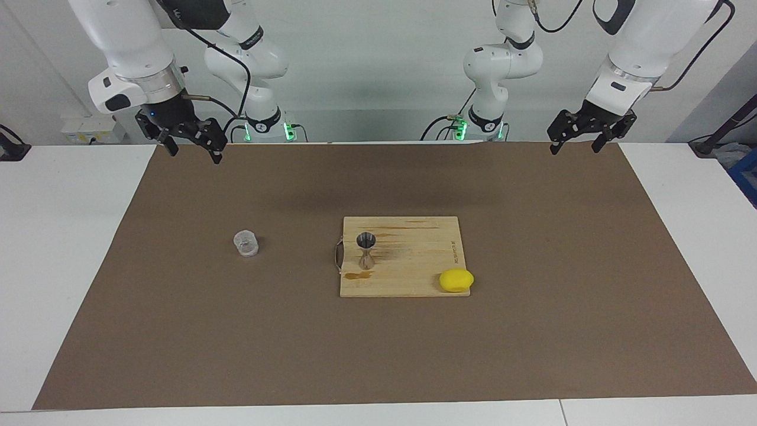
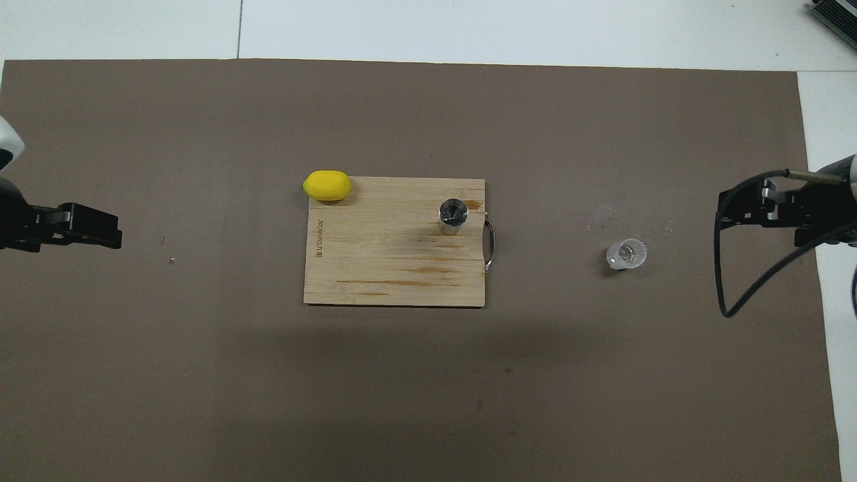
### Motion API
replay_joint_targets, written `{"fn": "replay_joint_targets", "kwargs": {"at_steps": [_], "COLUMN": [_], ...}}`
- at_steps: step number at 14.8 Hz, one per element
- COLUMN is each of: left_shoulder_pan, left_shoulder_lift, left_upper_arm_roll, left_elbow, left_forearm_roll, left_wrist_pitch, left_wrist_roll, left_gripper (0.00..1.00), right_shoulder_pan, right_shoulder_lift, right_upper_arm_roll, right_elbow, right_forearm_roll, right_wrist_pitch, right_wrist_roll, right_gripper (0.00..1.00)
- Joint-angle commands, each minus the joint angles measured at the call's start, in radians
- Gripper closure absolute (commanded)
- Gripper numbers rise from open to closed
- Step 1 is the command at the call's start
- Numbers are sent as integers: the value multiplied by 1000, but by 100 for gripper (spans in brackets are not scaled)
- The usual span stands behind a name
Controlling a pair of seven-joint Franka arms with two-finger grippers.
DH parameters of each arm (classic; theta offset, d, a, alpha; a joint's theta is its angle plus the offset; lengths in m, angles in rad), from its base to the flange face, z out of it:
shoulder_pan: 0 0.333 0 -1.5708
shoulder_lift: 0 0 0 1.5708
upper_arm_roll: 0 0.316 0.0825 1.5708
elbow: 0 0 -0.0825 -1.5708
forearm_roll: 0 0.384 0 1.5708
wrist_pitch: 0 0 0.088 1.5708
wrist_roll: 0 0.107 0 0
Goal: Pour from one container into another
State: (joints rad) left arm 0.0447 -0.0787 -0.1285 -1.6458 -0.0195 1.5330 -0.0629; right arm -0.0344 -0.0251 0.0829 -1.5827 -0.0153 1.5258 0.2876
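**Cup and jigger stand apart as both arms hang high**

Brown matting (image 1: 532, 331) covers a white table, with a wooden board (image 1: 414, 278) at its centre. On the board, at the edge toward the right arm's end, stands the steel jigger (image 1: 366, 251), upright, long axis vertical, mouth up; what it holds cannot be told. From the jigger in the overhead view, the clear cup (image 2: 627, 254) stands on the mat at about 3 o'clock, well apart, upright with its mouth up; its contents cannot be made out. A lemon (image 1: 456, 280) sits at the board's corner toward the left arm's end, at about 9 o'clock from the jigger in the overhead view. The right gripper (image 1: 190, 149) hangs empty, fingers spread, over the mat's edge at the right arm's end. The left gripper (image 1: 576, 144) waits, fingers apart and empty, over the mat's opposite edge, about midway along it.
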Motion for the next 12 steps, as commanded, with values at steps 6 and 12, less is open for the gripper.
{"fn": "replay_joint_targets", "kwargs": {"at_steps": [6,12], "left_shoulder_pan": [14,12], "left_shoulder_lift": [-18,-18], "left_upper_arm_roll": [-5,-5], "left_elbow": [-12,-12], "left_forearm_roll": [-11,-11], "left_wrist_pitch": [-10,-10], "left_wrist_roll": [15,15], "left_gripper": [0,0], "right_shoulder_pan": [-10,-10], "right_shoulder_lift": [-30,-33], "right_upper_arm_roll": [1,1], "right_elbow": [-42,-54], "right_forearm_roll": [23,23], "right_wrist_pitch": [22,24], "right_wrist_roll": [-44,-42], "right_gripper": [0,0]}}
